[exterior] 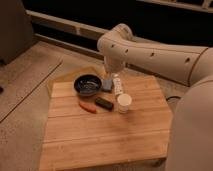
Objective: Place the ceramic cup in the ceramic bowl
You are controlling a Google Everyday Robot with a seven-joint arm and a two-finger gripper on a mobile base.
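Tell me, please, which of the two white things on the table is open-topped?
The ceramic cup: short, wide, round-rimmed, beside the black block. The slim white bottle stands behind it; the gripper hangs high above the table.

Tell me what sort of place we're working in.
Probably an indoor test space: a wooden table on speckled floor, set with the ceramic bowl and ceramic cup. The gripper hangs well above the bowl, off to its right.
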